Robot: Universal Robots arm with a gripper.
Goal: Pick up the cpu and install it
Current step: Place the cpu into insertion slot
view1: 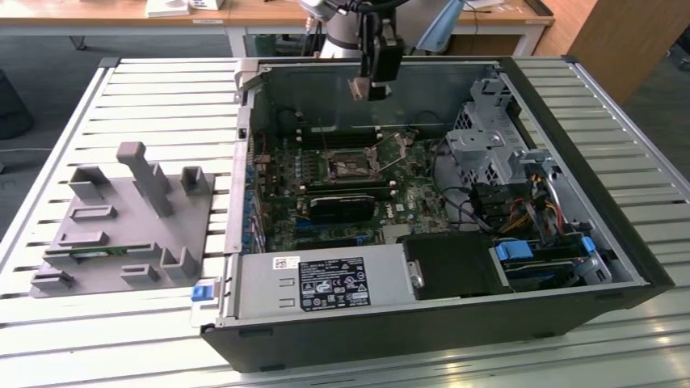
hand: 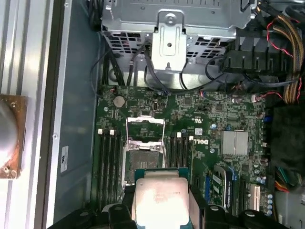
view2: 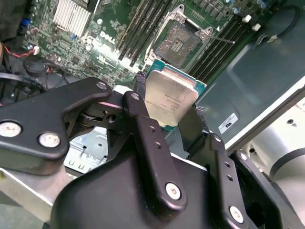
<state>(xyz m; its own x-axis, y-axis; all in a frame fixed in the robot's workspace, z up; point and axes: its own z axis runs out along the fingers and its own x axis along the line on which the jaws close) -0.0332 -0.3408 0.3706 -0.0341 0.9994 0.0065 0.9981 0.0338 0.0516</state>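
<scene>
Silvery cpu [view2: 171,93] is gripped tight in the black tool [view2: 167,118], hanging above the open computer case [view1: 453,331] and right over the green board's bare socket [hand: 144,150], while a grey holder [view1: 119,218] sits on the slatted counter [view1: 161,97] beside the case.

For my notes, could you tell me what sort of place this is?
Likely a robotics lab or workshop: an open computer case lies on a slatted table, a grey parts fixture beside it, wooden desks behind. The gripper holds the cpu over the motherboard.
</scene>
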